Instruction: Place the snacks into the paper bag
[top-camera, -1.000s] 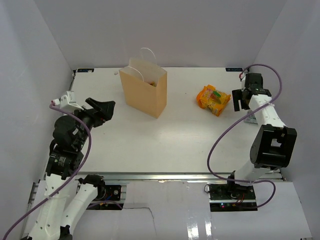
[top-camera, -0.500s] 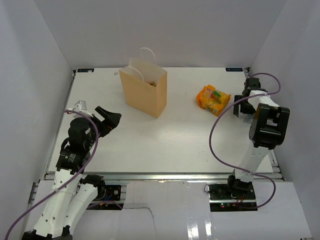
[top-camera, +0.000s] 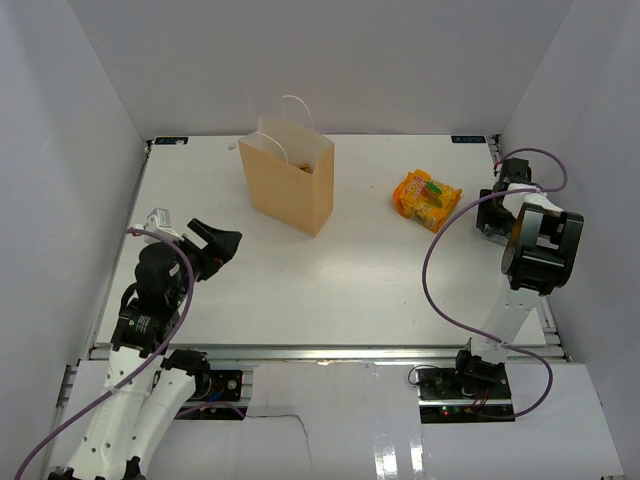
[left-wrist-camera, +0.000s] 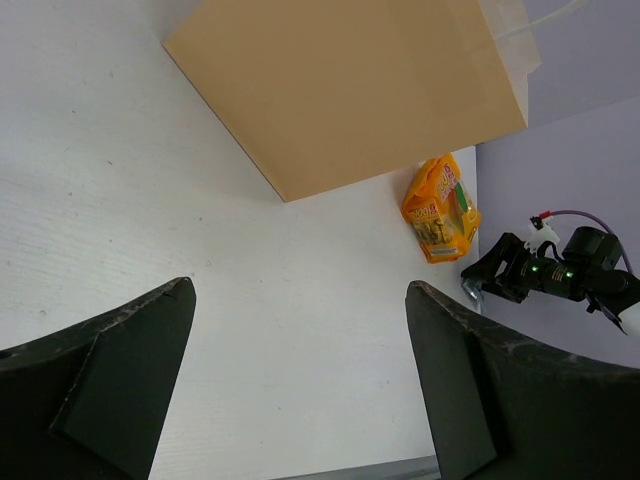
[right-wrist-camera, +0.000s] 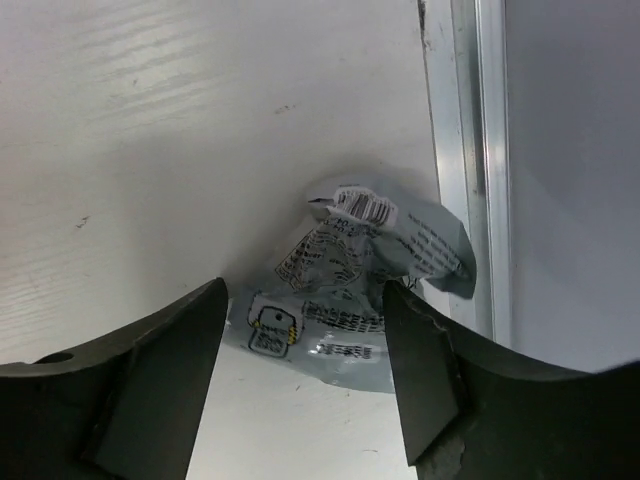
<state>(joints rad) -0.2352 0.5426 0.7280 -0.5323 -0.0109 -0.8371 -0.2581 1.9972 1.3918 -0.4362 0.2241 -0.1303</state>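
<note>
My right pincer (right-wrist-camera: 305, 288) has come down since a second ago. Then it hung beside the orange-yellow pouch (top-camera: 426, 200) with the arm reaching tall; now the arm is folded over and the pincer (top-camera: 490, 212) sits low at the right edge of the worktop (top-camera: 330, 270). From the right wrist I see a crumpled silvery packet (right-wrist-camera: 350, 300), printed side with a barcode facing up, lying flat on the worktop just beside the metal rail (right-wrist-camera: 465, 150) that runs along that edge. The fingers stand on either side of the packet, right at its edges, and they are nearer each other than they were half a second ago. I cannot tell whether they pinch it or only flank it. My left pincer (top-camera: 222, 243) has stayed over the near left part of the worktop and dropped lower than it was a second ago, though it has hardly shifted over the last half second. Its fingers are spread wide with nothing between them, and the left wrist view looks out through the gap (left-wrist-camera: 300, 290) at bare worktop. The paper bag (top-camera: 290, 182) has not moved: it stands upright toward the far edge, left of centre, with its white handles up. The pouch has not moved either, lying flat to the bag's right, well apart from it and near the right pincer.
</note>
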